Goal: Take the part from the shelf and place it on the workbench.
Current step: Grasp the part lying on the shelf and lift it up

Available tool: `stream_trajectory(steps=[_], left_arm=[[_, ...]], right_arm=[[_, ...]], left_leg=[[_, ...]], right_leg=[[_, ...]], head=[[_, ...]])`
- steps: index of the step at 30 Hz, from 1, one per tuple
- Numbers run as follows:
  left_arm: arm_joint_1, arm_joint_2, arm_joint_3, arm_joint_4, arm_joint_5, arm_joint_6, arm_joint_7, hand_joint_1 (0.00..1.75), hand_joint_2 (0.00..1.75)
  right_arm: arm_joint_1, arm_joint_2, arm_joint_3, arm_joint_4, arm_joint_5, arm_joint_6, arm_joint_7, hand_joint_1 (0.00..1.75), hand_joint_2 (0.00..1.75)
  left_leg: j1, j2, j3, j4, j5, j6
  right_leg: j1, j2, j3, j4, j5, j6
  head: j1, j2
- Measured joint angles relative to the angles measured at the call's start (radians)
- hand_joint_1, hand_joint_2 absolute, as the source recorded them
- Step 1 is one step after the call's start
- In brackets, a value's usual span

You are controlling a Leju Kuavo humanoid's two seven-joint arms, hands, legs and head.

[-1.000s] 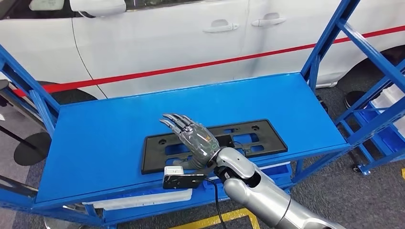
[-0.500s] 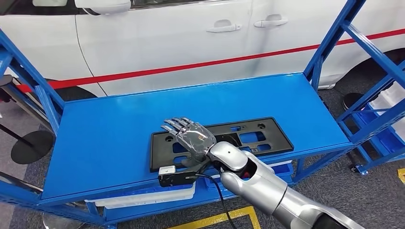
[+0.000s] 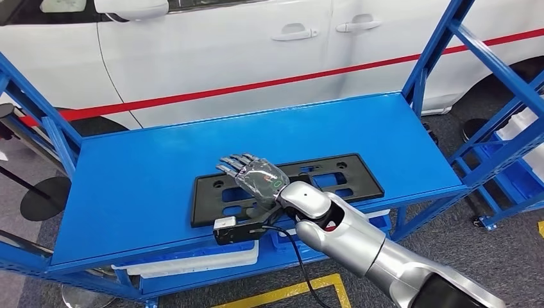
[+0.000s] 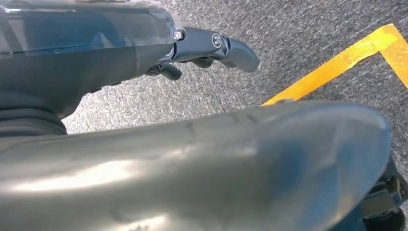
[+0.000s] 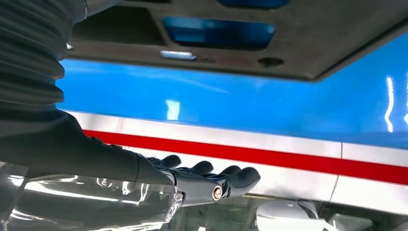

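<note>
A flat black part [image 3: 346,176] with several cut-outs lies on the blue shelf top [image 3: 141,173], near its front edge. My right hand [image 3: 256,179] hovers palm down over the part's left half, fingers stretched out and apart, holding nothing. The right wrist view shows the same hand [image 5: 192,180] with a gap between its fingers and the black part [image 5: 298,43]. My left hand [image 4: 211,45] hangs over the grey floor with its fingers out and nothing in it.
A white car [image 3: 224,51] with a red stripe stands right behind the shelf. Blue uprights [image 3: 436,51] frame the shelf's ends, and another blue rack [image 3: 513,147] stands at the right. White trays [image 3: 192,260] sit on the level below. Yellow tape [image 3: 282,295] marks the floor.
My right hand has sunk lower and flatter over the part's left half, its forearm reaching further in. The view has shifted slightly. The part has not moved.
</note>
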Motion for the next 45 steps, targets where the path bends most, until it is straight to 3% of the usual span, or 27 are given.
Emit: stream_trajectory(steps=[3, 4, 5, 6, 8, 10, 13, 15, 18, 19, 20, 21, 23, 25, 28, 30, 33, 34, 35, 36, 38, 40, 43, 45], left_arm=[[0.002, 0.0, 0.0, 0.0, -0.002, 0.001, -0.002, 0.0, 0.0], [0.003, 0.0, 0.0, 0.0, -0.002, 0.001, -0.002, 0.0, 0.0], [0.004, 0.0, 0.0, 0.0, -0.003, 0.001, -0.002, 0.0, 0.0], [0.005, 0.0, 0.0, 0.0, -0.003, 0.001, -0.002, 0.0, 0.0], [0.004, 0.001, 0.0, 0.0, -0.003, 0.002, -0.002, 0.0, 0.0], [0.002, 0.001, 0.0, 0.0, -0.003, 0.002, -0.003, 0.0, 0.0], [0.003, 0.002, 0.0, 0.0, -0.003, 0.002, -0.003, 0.0, 0.0], [0.004, 0.002, 0.0, 0.0, -0.003, 0.002, -0.003, 0.0, 0.0], [0.002, 0.002, 0.0, 0.0, -0.004, 0.002, -0.003, 0.0, 0.0], [0.002, 0.002, 0.0, 0.0, -0.005, 0.002, -0.003, 0.0, 0.0], [0.003, 0.002, 0.0, 0.0, -0.005, 0.002, -0.003, 0.0, 0.0], [0.003, 0.002, 0.0, 0.0, -0.007, 0.001, -0.003, 0.0, 0.0], [0.003, 0.002, 0.0, 0.0, -0.011, 0.0, -0.003, 0.0, 0.0], [0.001, 0.001, 0.0, 0.0, -0.014, -0.001, -0.003, 0.0, 0.0], [0.001, 0.0, 0.0, 0.0, -0.013, -0.006, 0.001, 0.0, 0.0], [0.001, 0.0, 0.0, 0.0, -0.008, -0.011, 0.003, 0.0, 0.0], [0.001, 0.001, 0.003, 0.0, 0.003, -0.016, 0.003, 0.0, 0.0], [0.002, 0.001, 0.004, 0.0, 0.005, -0.017, 0.003, 0.0, 0.0], [0.004, 0.001, 0.005, 0.0, 0.005, -0.017, 0.003, 0.0, 0.0], [0.004, 0.001, 0.005, 0.0, 0.005, -0.017, 0.002, 0.0, 0.0], [0.004, 0.001, 0.006, 0.0, 0.002, -0.014, -0.002, 0.0, 0.0], [0.002, 0.001, 0.006, 0.0, -0.003, -0.009, -0.007, 0.0, 0.0], [0.0, 0.001, 0.006, 0.0, -0.006, -0.004, -0.008, 0.0, 0.0], [0.001, 0.001, 0.006, 0.0, -0.006, -0.002, -0.008, 0.0, 0.0]], right_arm=[[-0.006, 0.0, 0.01, 0.004, -0.006, 0.0, 0.001, 0.0, 1.75], [-0.006, 0.0, 0.014, 0.006, -0.007, 0.0, 0.002, 0.0, 1.75], [-0.006, 0.0, 0.017, 0.007, -0.008, 0.0, 0.002, 0.0, 1.75], [-0.006, 0.0, 0.02, 0.008, -0.009, 0.0, 0.003, 0.0, 1.75], [-0.009, 0.0, 0.024, 0.009, -0.011, 0.0, 0.004, 0.0, 1.75], [-0.012, 0.001, 0.025, 0.009, -0.012, 0.0, 0.004, 0.0, 1.75], [-0.014, 0.0, 0.027, 0.009, -0.014, 0.0, 0.004, 0.0, 1.75], [-0.016, 0.0, 0.027, 0.009, -0.014, 0.0, 0.004, 0.0, 1.75], [-0.016, 0.0, 0.03, 0.011, -0.015, 0.0, 0.004, 0.0, 1.75], [-0.014, -0.001, 0.032, 0.012, -0.015, 0.0, 0.005, 0.0, 1.75], [-0.013, -0.002, 0.033, 0.013, -0.015, 0.0, 0.006, 0.0, 1.75], [-0.013, -0.003, 0.033, 0.014, -0.016, 0.0, 0.007, 0.0, 1.75], [-0.016, -0.004, 0.034, 0.014, -0.017, -0.001, 0.011, 0.0, 1.75], [-0.019, -0.005, 0.033, 0.014, -0.017, -0.002, 0.015, 0.0, 1.75], [-0.019, -0.009, 0.033, 0.012, -0.017, -0.003, 0.019, 0.0, 1.75], [-0.02, -0.01, 0.034, 0.009, -0.017, -0.003, 0.02, 0.0, 1.75], [-0.02, -0.011, 0.037, 0.004, -0.017, -0.004, 0.02, 0.0, 1.75], [-0.019, -0.011, 0.04, 0.003, -0.017, -0.004, 0.02, 0.0, 1.75], [-0.018, -0.012, 0.043, 0.003, -0.017, -0.004, 0.02, 0.0, 1.75], [-0.018, -0.012, 0.045, 0.003, -0.017, -0.004, 0.02, 0.0, 1.75], [-0.02, -0.012, 0.047, 0.003, -0.017, -0.003, 0.02, 0.0, 1.75], [-0.025, -0.012, 0.047, 0.003, -0.017, -0.002, 0.02, 0.0, 1.75], [-0.028, -0.012, 0.048, 0.003, -0.017, -0.002, 0.021, 0.0, 1.75], [-0.029, -0.012, 0.048, 0.003, -0.017, -0.002, 0.021, 0.0, 1.75]], left_leg=[[0.0, 0.0, -0.078, 0.183, -0.095, -0.005], [0.0, 0.0, -0.094, 0.225, -0.106, -0.006], [0.001, 0.0, -0.093, 0.232, -0.098, -0.008], [0.001, 0.0, -0.074, 0.198, -0.073, -0.008], [0.002, 0.0, -0.004, 0.066, -0.014, -0.007], [0.001, -0.001, 0.035, -0.018, 0.008, 0.001], [-0.002, -0.002, 0.035, -0.031, 0.011, 0.019], [0.001, 0.0, 0.034, -0.037, 0.018, 0.031], [0.002, 0.001, 0.029, -0.039, 0.023, 0.039], [0.002, 0.001, 0.028, -0.039, 0.023, 0.039], [0.002, 0.001, 0.028, -0.039, 0.023, 0.039], [0.002, 0.001, 0.028, -0.039, 0.023, 0.039], [0.002, 0.0, 0.03, -0.039, 0.023, 0.037], [0.001, 0.0, 0.028, -0.04, 0.024, 0.03], [0.001, 0.0, 0.026, -0.044, 0.028, 0.011], [0.0, 0.001, 0.016, -0.019, 0.002, 0.002], [-0.001, 0.001, -0.045, 0.142, -0.095, -0.002], [0.0, 0.001, -0.065, 0.196, -0.117, -0.004], [0.0, 0.001, -0.073, 0.222, -0.12, -0.006], [0.001, 0.001, -0.063, 0.211, -0.105, -0.008], [0.004, 0.001, -0.002, 0.098, -0.047, -0.01], [0.004, 0.0, 0.046, -0.003, -0.019, -0.003], [0.001, -0.002, 0.05, -0.023, -0.013, 0.017], [0.003, -0.001, 0.047, -0.029, -0.003, 0.03]], right_leg=[[0.002, -0.002, -0.005, -0.002, 0.005, -0.008], [0.003, -0.002, -0.006, -0.001, 0.005, -0.009], [0.003, -0.002, -0.007, 0.001, 0.005, -0.009], [0.003, -0.001, -0.008, 0.004, 0.005, -0.009], [0.003, 0.0, -0.011, 0.015, 0.001, -0.003], [0.006, 0.002, -0.02, 0.028, -0.003, 0.007], [0.006, 0.002, -0.027, 0.034, -0.001, 0.021], [0.003, 0.002, -0.042, 0.07, -0.029, 0.031], [-0.003, 0.001, -0.12, 0.244, -0.12, 0.046], [-0.004, 0.001, -0.141, 0.29, -0.133, 0.048], [-0.006, 0.001, -0.145, 0.301, -0.128, 0.049], [-0.007, 0.001, -0.13, 0.274, -0.104, 0.047], [-0.006, 0.001, -0.063, 0.143, -0.04, 0.038], [0.001, 0.001, -0.014, 0.042, -0.01, 0.027], [0.004, 0.001, -0.009, 0.017, -0.005, 0.015], [-0.001, -0.001, -0.007, 0.005, 0.005, 0.002], [0.001, -0.004, -0.011, -0.001, 0.012, -0.008], [0.003, -0.004, -0.014, 0.001, 0.013, -0.009], [0.003, -0.004, -0.017, 0.004, 0.014, -0.009], [0.003, -0.003, -0.022, 0.008, 0.014, -0.009], [0.001, -0.002, -0.03, 0.021, 0.012, -0.006], [0.005, -0.001, -0.042, 0.038, 0.009, 0.002], [0.007, -0.001, -0.052, 0.043, 0.015, 0.019], [0.004, -0.001, -0.061, 0.062, 0.0, 0.03]], head=[[-0.002, 0.0], [-0.002, 0.0], [-0.002, 0.0], [-0.002, 0.0], [-0.002, 0.0], [-0.001, 0.0], [-0.001, 0.0], [0.0, 0.0], [0.001, 0.0], [0.001, 0.0], [0.001, 0.0], [0.001, 0.0], [0.0, 0.0], [0.0, 0.0], [0.0, 0.0], [-0.001, 0.0], [-0.002, 0.0], [-0.002, 0.0], [-0.002, 0.0], [-0.002, 0.0], [-0.002, 0.0], [-0.001, 0.0], [0.0, 0.0], [0.0, 0.0]])
